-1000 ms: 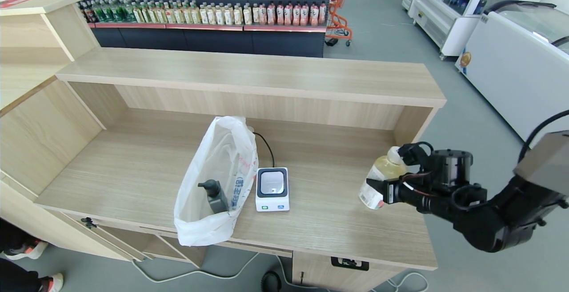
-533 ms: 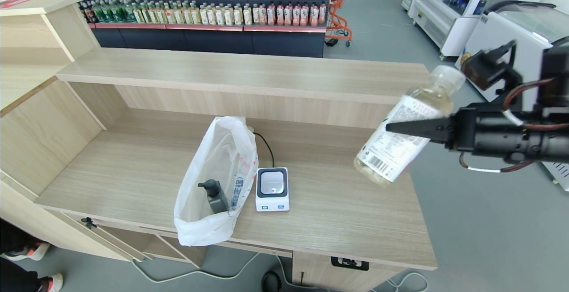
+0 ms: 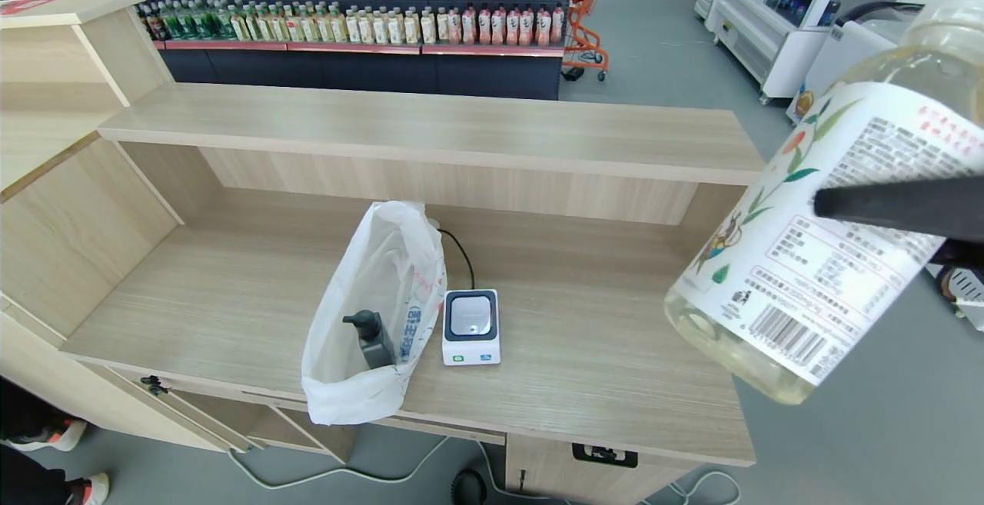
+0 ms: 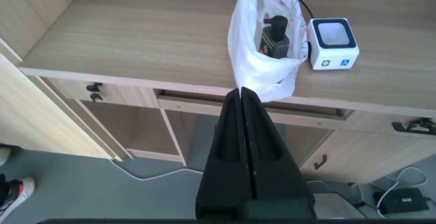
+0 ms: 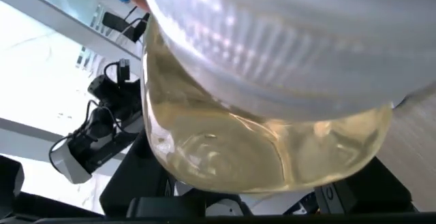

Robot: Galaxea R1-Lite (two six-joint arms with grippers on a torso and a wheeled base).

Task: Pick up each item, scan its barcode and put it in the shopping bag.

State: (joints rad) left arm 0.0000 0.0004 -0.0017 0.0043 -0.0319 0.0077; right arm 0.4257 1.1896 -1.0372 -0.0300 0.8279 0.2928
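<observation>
Right hand clamping bottle, holding it tilted high over desk's right end, well right of scanner and shopping bag. Barcode facing upward; not facing scanner, scan likely failing; bottle maybe slipping.

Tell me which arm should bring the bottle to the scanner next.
Right. The right gripper holds the bottle, barcode showing, raised off to the scanner's right. The left gripper is shut and empty, raised in front of the counter near the bag.
</observation>
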